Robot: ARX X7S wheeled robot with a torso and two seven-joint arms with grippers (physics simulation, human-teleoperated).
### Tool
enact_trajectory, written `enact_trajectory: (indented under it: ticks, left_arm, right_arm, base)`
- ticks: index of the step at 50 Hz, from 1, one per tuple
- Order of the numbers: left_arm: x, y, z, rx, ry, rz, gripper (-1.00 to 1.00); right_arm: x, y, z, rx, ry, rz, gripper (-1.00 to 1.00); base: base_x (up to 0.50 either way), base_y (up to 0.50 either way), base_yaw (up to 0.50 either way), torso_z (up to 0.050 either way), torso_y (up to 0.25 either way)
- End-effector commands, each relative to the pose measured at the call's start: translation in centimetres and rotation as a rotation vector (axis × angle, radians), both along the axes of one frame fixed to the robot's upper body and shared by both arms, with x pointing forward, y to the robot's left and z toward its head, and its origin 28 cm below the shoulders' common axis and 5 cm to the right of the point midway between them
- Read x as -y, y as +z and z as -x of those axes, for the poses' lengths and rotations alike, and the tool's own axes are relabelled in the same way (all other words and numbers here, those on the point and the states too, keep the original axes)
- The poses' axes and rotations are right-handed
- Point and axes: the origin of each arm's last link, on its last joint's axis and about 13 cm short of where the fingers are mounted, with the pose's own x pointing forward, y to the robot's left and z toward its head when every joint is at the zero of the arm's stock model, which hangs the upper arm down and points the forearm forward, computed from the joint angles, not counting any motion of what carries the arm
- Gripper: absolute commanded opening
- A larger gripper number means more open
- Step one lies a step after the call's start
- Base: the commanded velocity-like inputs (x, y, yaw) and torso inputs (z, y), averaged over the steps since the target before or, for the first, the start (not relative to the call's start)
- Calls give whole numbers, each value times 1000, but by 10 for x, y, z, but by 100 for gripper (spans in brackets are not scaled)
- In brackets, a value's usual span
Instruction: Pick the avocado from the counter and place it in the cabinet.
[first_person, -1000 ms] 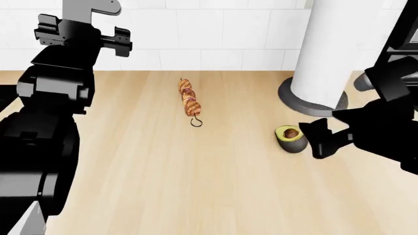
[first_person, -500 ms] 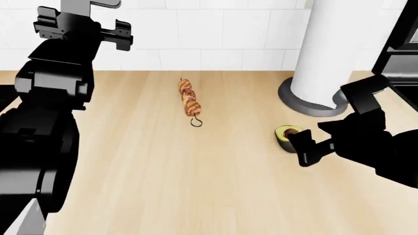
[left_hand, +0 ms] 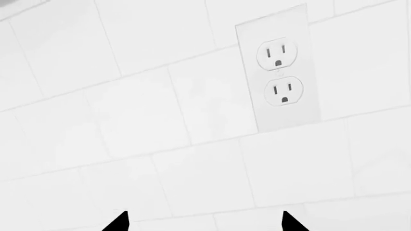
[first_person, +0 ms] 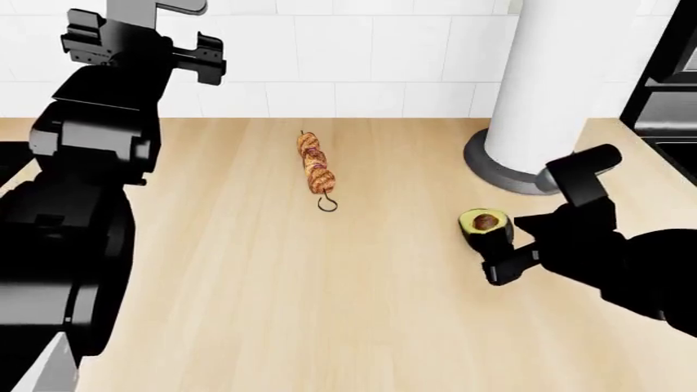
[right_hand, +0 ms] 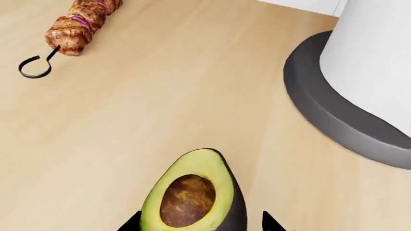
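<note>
On the worktop: a light tan wood-grain counter (first_person: 326, 310) carries everything, with a white tiled wall along its back edge.
Avocado: the avocado (first_person: 486, 226) lies cut side up, pit showing, toward the right edge of the worktop and just in front of the grey base of the white paper-towel roll (first_person: 541, 90); in the right wrist view the avocado (right_hand: 192, 195) sits between the two dark fingertips.
Right gripper: the right gripper (first_person: 503, 245) is low at the avocado, jaws spread to either side of it; whether the pads touch it cannot be told.
Left gripper: the left gripper (first_person: 142, 49) is raised near the back left corner, jaws apart and empty; its camera faces a wall outlet (left_hand: 278, 72).
Skewer: the meat skewer (first_person: 316, 167) lies mid-worktop toward the back edge, well apart from the avocado.
</note>
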Motion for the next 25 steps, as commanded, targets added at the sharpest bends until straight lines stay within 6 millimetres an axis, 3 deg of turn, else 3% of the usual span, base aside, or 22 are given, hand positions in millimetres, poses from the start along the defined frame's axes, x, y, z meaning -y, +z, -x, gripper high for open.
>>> enact_trajectory:
  ticks: [1,17,25]
  left_arm:
    - [2,1,-1,23,-7,2,100]
    - [5,5,-1,31,-11,2,100]
    - [5,13,-1,40,-6,-2,100]
  right_arm:
    - [0,-2,-9,32,-10,32,-100]
    - [3,18,-9,120,-34,39,-100]
    - [4,57,3,238,-28,14,-100]
  base:
    - [0,0,0,0,0]
    - [0,0,0,0,0]
    - [0,0,0,0,0]
